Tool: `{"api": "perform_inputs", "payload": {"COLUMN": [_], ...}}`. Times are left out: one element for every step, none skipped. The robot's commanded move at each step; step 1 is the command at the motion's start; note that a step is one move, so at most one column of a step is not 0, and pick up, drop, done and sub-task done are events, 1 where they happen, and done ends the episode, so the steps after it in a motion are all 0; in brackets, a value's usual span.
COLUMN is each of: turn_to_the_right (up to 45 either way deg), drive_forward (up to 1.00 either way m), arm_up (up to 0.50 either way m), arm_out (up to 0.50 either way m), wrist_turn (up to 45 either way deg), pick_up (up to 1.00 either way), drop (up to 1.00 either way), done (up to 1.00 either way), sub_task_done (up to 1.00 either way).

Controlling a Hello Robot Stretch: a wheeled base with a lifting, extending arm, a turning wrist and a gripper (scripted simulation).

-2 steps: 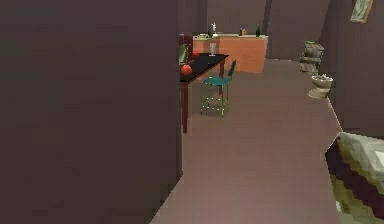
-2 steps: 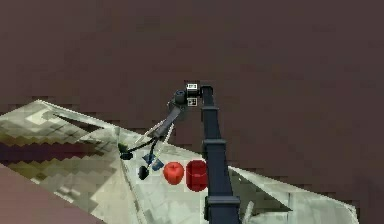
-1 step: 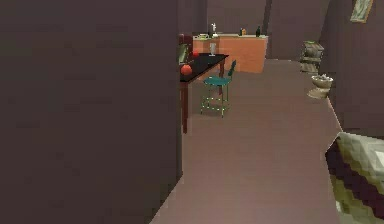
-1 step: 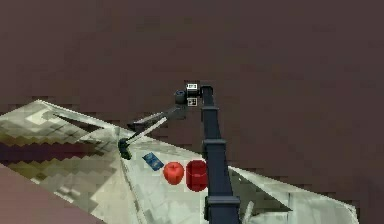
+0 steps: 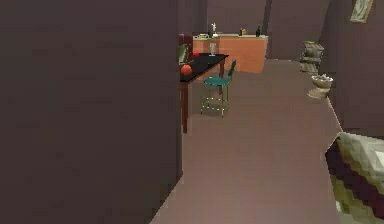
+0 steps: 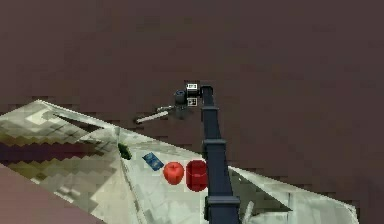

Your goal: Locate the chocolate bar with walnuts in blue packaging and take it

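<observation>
- Small flat blue packet [image 6: 152,160] is showing mid-blue with a paler patch.
- Round red ball [image 6: 174,172] and squat red cylinder [image 6: 196,175] are both reading bright red.
- Patterned bed cover [image 6: 60,135] is carrying pale grey-green crossed by dark maroon zigzag bands.
- Square arm bar [image 6: 215,150] is showing blue-black.
- Long orange counter [image 5: 240,52] is glowing orange, and the slim teal chair [image 5: 216,90] is showing teal beside a black tabletop [image 5: 205,66].
- Plain near wall [image 5: 80,100] is showing dull purple-brown.

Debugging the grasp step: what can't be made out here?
Arm side view: blue item on the patterned surface, too small to identify as the chocolate bar.
Arm side view: red cylinder, its right side hidden by the arm.
Forward view: table, near end hidden by the dark wall.
Forward view: counter items, too small.
</observation>
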Motion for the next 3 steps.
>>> {"api": "perform_inputs", "payload": {"turn_to_the_right": [0.0, 0.0, 0.0], "drive_forward": [0.0, 0.0, 0.0], "arm_up": [-0.3, 0.0, 0.1], "arm_out": [0.0, 0.0, 0.0], "wrist_turn": [0.0, 0.0, 0.0], "pick_up": [0.0, 1.0, 0.0], "drop": [0.0, 0.0, 0.0], "done": [0.0, 0.0, 0.0], "sub_task_done": [0.0, 0.0, 0.0]}}
